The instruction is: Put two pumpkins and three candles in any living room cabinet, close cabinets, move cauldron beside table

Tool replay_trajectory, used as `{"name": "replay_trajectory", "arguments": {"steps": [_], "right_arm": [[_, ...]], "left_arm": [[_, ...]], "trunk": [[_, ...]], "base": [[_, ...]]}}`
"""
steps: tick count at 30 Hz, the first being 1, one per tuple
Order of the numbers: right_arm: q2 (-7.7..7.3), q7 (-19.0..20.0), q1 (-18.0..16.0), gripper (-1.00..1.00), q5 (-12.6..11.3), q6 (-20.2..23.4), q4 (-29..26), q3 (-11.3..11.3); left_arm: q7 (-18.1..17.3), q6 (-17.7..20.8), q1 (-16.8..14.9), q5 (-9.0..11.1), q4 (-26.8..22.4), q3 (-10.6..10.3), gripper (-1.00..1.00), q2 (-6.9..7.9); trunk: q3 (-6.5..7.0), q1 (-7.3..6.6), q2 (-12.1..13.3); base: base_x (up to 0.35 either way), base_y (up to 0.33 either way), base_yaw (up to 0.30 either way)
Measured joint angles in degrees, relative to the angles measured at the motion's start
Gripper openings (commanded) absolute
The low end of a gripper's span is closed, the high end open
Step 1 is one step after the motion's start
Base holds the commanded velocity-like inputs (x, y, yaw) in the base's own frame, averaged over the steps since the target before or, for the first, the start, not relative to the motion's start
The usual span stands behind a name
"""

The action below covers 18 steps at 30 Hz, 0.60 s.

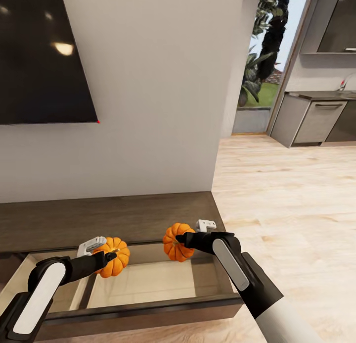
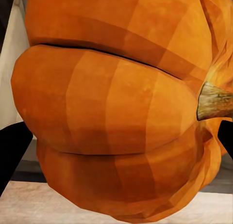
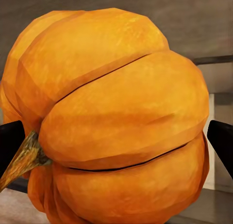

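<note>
The left gripper is clamped on a ribbed orange pumpkin, the right gripper on a second orange pumpkin; both apparently hang over the open pale-lined drawer of the dark-brown wooden cabinet.

both arms reach forward over the open drawer of the cabinet. the left gripper hangs above the drawer's left half, its fingers clamped on the sides of a pumpkin. the right gripper hangs above the drawer's right half, nearer its back edge, fingers pressed to a second pumpkin. the right forearm angles in from the drawer's front right corner, the left from its front left.
</note>
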Motion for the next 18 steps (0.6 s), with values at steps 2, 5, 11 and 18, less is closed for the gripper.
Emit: {"name": "replay_trajectory", "arguments": {"steps": [2,5,11,18], "right_arm": [[0.03,0.01,-0.01,-1.00,-0.01,0.01,0.00,-0.01],[-0.03,0.00,-0.01,-1.00,0.00,0.02,-0.01,-0.01],[0.06,0.04,0.01,-1.00,-0.10,-0.09,-0.01,0.06],[0.14,0.00,-0.01,-1.00,-0.03,-0.14,0.23,0.08]], "left_arm": [[-0.04,0.01,0.00,0.03,0.17,-0.09,-1.00,-0.06],[-0.08,0.03,0.01,0.06,0.39,-0.65,-1.00,-0.11],[-0.01,-0.15,0.01,0.02,0.57,-3.01,-1.00,-0.15],[0.11,-0.66,0.00,-0.08,0.64,-5.04,-1.00,-0.21]], "trunk": [[-0.36,0.44,-0.80],[-0.90,1.10,-2.01],[-1.98,2.42,-4.41],[-3.23,3.95,-7.22]], "base": [[0.000,0.000,0.000],[0.000,0.000,0.000],[0.000,0.000,0.000],[0.000,0.000,0.000]]}}
